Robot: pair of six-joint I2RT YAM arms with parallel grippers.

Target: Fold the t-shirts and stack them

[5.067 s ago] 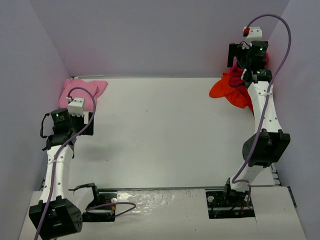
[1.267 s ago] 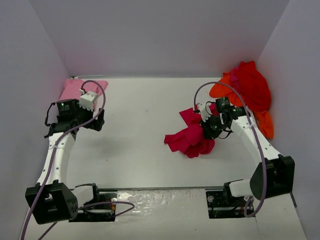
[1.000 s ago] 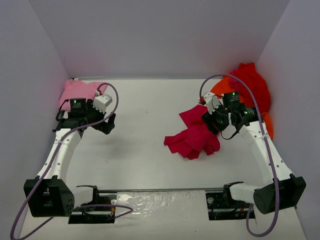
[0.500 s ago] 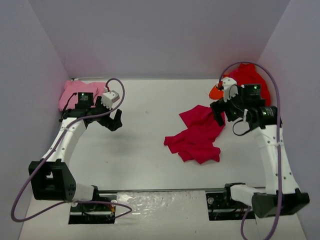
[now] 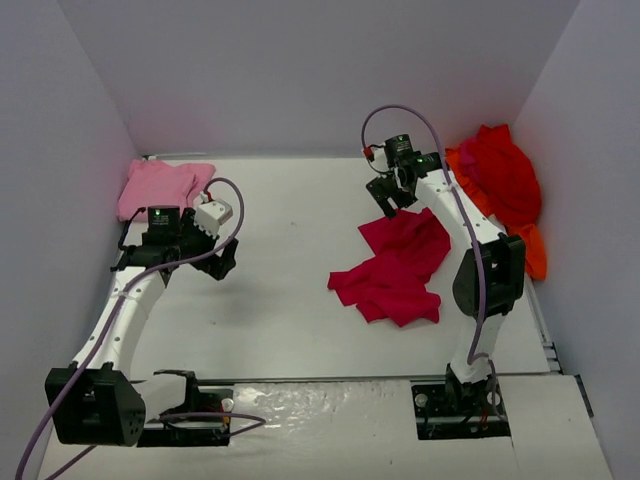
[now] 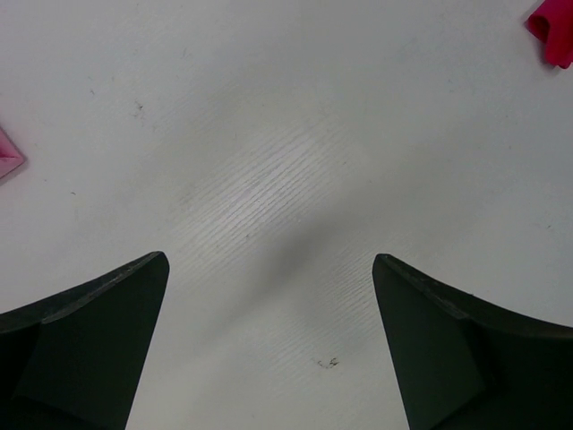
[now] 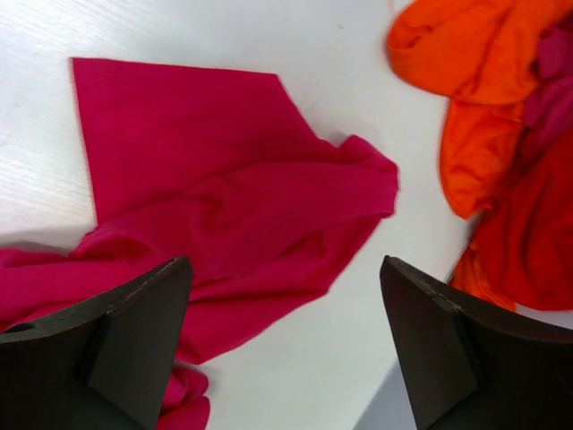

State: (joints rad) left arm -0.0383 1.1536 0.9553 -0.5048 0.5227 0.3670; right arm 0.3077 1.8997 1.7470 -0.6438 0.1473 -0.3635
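Observation:
A crimson-magenta t-shirt (image 5: pixel 395 265) lies crumpled and partly spread on the white table (image 5: pixel 290 300), right of centre. My right gripper (image 5: pixel 386 196) hovers open above its far end with nothing between the fingers; in the right wrist view (image 7: pixel 285 266) the crimson cloth (image 7: pixel 215 179) lies below the jaws. A red t-shirt (image 5: pixel 505 175) and an orange t-shirt (image 5: pixel 536 252) are heaped in the back right corner. A light pink t-shirt (image 5: pixel 160 185) lies folded at the back left. My left gripper (image 5: pixel 222 260) is open over bare table (image 6: pixel 286 134), near the pink shirt.
Grey-lilac walls (image 5: pixel 300 70) close the table in at the back and on both sides. The orange cloth (image 7: pixel 457 63) and red cloth (image 7: pixel 528 233) lie just right of the right gripper. A crimson edge (image 6: pixel 555 31) shows top right in the left wrist view.
The right gripper has opened wider, left the crimson shirt's right edge and swung left and back over its far end. The left gripper has drawn slightly back toward the near side.

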